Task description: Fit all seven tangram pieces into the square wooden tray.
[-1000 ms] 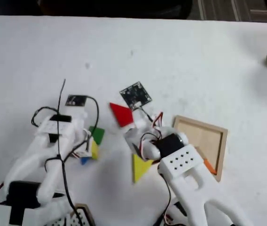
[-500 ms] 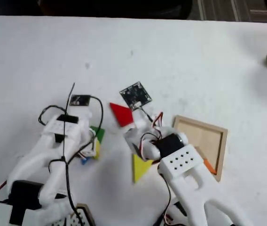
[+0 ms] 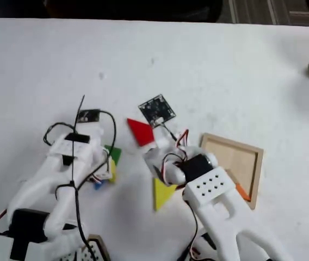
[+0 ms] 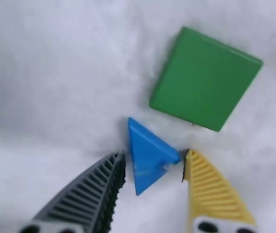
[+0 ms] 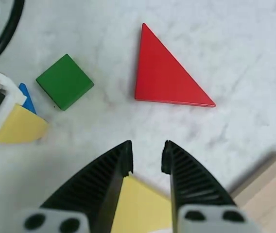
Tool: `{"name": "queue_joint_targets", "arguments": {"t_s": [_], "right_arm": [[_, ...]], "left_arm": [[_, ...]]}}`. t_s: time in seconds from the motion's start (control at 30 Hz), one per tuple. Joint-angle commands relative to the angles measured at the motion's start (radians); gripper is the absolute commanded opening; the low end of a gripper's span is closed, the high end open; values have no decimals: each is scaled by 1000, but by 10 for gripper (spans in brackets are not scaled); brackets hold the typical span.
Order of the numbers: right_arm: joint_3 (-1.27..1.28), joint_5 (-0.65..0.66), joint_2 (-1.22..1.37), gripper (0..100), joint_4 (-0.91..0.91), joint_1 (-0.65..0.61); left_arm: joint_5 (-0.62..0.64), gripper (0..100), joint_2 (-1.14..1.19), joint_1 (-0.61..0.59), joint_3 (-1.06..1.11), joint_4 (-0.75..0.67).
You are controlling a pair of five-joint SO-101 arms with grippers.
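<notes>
left gripper (image 4: 152, 167) | jaws narrowly open astride blue triangle (image 4: 147, 155) | long edge faces grey jaw, corner faces yellow jaw | not gripped yet

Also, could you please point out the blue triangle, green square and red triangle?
blue triangle (image 4: 148, 157), left wrist view, centre of its top face.
green square (image 4: 205, 80), left wrist view, centre of its top face.
red triangle (image 5: 164, 75), right wrist view, centre of its top face.

Red triangle (image 3: 141, 132) flat on white table (image 3: 198, 65). Yellow triangle (image 3: 162, 193) partly under an arm (image 3: 220, 212). Orange piece (image 3: 242, 191) at square wooden tray (image 3: 232, 142) rim.
</notes>
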Motion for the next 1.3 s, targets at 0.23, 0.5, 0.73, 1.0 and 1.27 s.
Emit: {"name": "queue_joint_targets", "arguments": {"t_s": [0.23, 0.5, 0.73, 1.0, 1.27], "right_arm": [[-6, 20, -35, 101, -19, 7], [-6, 20, -35, 101, -19, 7], [-5, 20, -35, 101, -19, 5], [-3, 20, -35, 101, -19, 5], [-3, 20, -35, 101, -19, 5]], "left_arm": [[21, 229, -4, -79, -15, -89], [-6, 229, -5, -76, -20, -69], [-35, 229, -122, -61, 17, -43], [-35, 229, -142, -22, 106, -150], [-66, 229, -134, -2, 106, -80]]}}
